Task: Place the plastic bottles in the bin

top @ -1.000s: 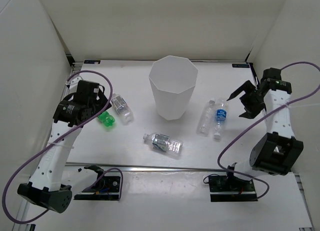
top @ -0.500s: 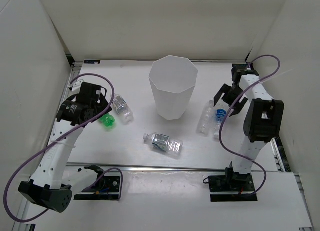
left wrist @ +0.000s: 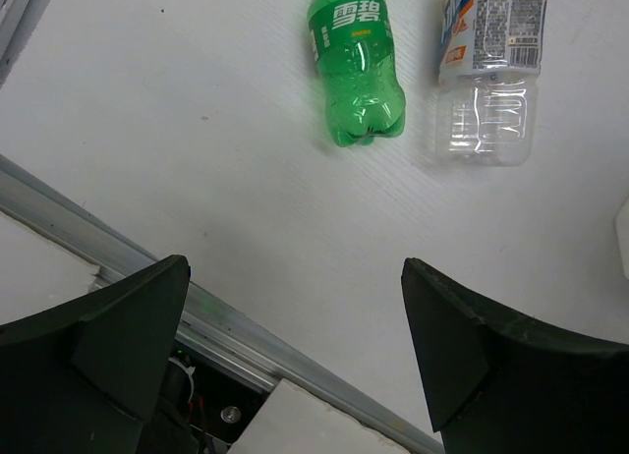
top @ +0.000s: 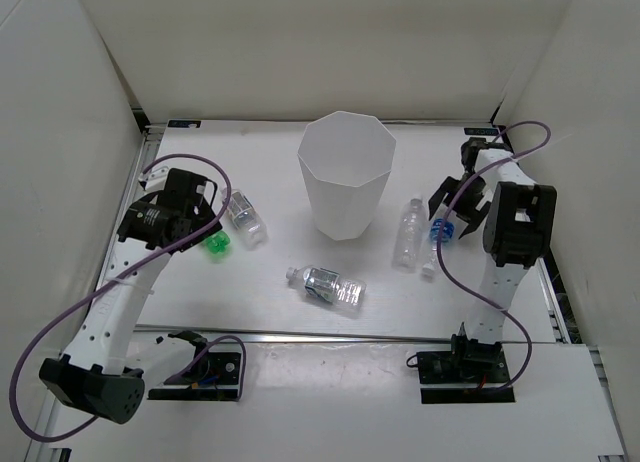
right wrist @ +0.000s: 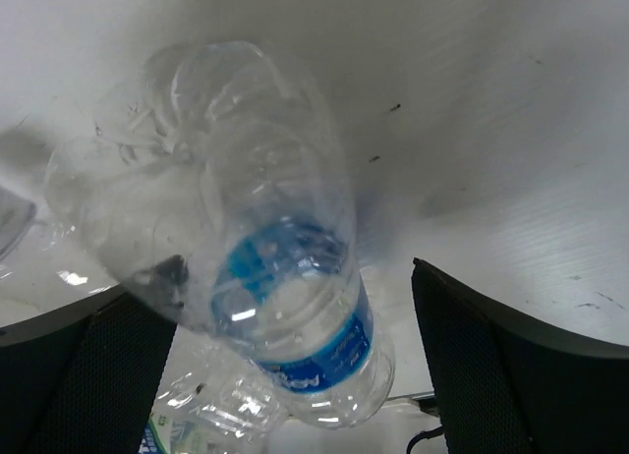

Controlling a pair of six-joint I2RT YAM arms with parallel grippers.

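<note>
The white faceted bin stands at the table's middle back. My left gripper is open and empty, hovering over a bright green bottle and a clear labelled bottle. In the left wrist view both lie ahead of the gripper: the green one and the clear one. My right gripper is open, low over the blue-labelled bottle. That bottle lies between the spread fingers. Another clear bottle lies beside it. One more clear bottle lies at front centre.
White walls enclose the table on the left, back and right. A metal rail runs along the front edge and shows in the left wrist view. Black electronics boxes sit in front of it.
My right arm has swung in from the right and lowered its open gripper over the blue-labelled bottle. My left gripper has shifted slightly toward the green bottle.
</note>
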